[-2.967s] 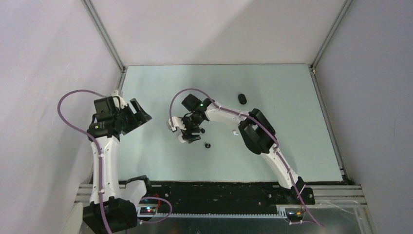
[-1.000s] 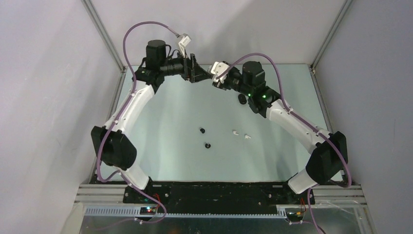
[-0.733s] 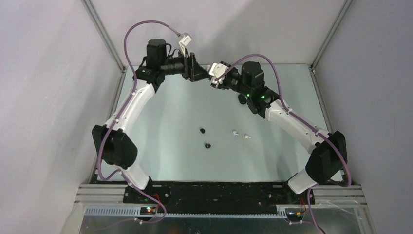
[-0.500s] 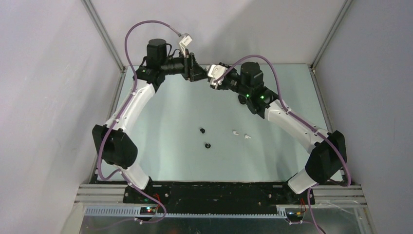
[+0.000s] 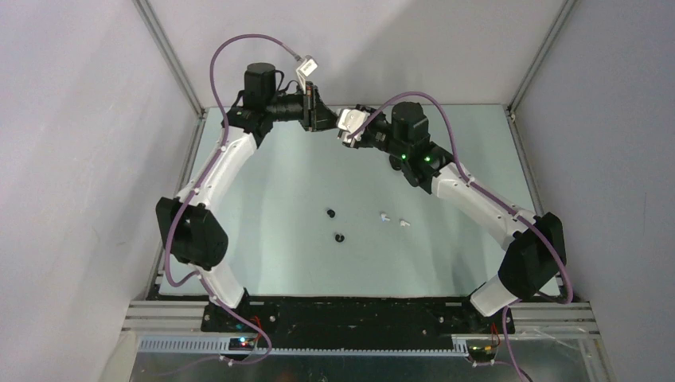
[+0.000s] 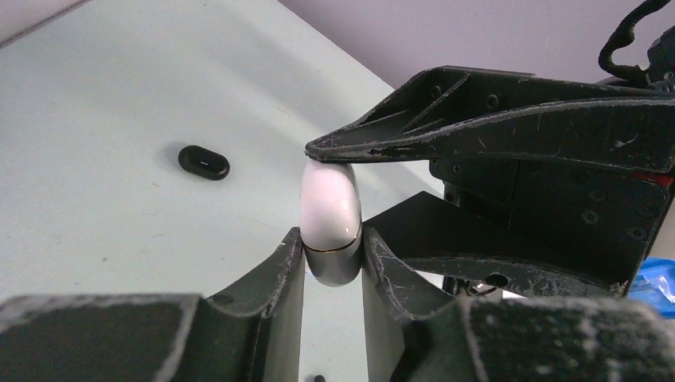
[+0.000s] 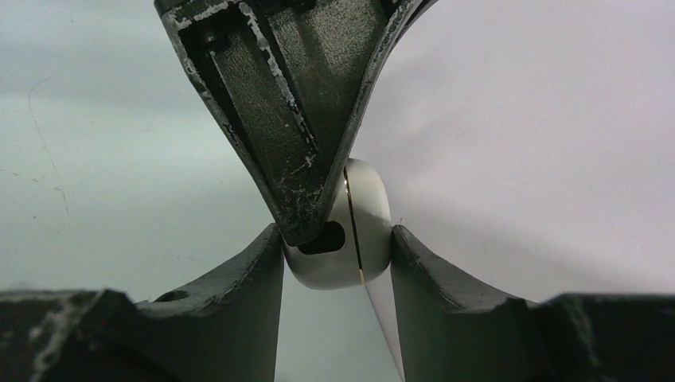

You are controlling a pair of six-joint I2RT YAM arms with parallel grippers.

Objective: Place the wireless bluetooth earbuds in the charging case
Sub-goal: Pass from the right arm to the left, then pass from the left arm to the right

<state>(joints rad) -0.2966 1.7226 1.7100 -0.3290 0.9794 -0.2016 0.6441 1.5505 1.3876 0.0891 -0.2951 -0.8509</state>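
Note:
Held up above the back of the table, the white charging case (image 6: 330, 215) sits edge-on between both grippers. My left gripper (image 6: 333, 255) is shut on its lower end. My right gripper (image 7: 338, 255) is shut on the same case (image 7: 354, 239), and a left fingertip (image 7: 298, 183) overlaps it from above. In the top view the left gripper (image 5: 321, 119) and right gripper (image 5: 350, 129) meet tip to tip. Two black earbuds (image 5: 330, 212) (image 5: 339, 237) and two white earbuds (image 5: 384, 216) (image 5: 403, 224) lie loose on the table's middle.
A black pebble-shaped case (image 6: 204, 161) lies on the table under the right arm. Grey walls and metal frame posts (image 5: 171, 60) close in the back and sides. Both arms arch high over the table (image 5: 278, 239).
My left gripper's fingers have closed onto the white case that the right gripper was holding. Both grippers rose and moved a long way. The earbuds have not moved.

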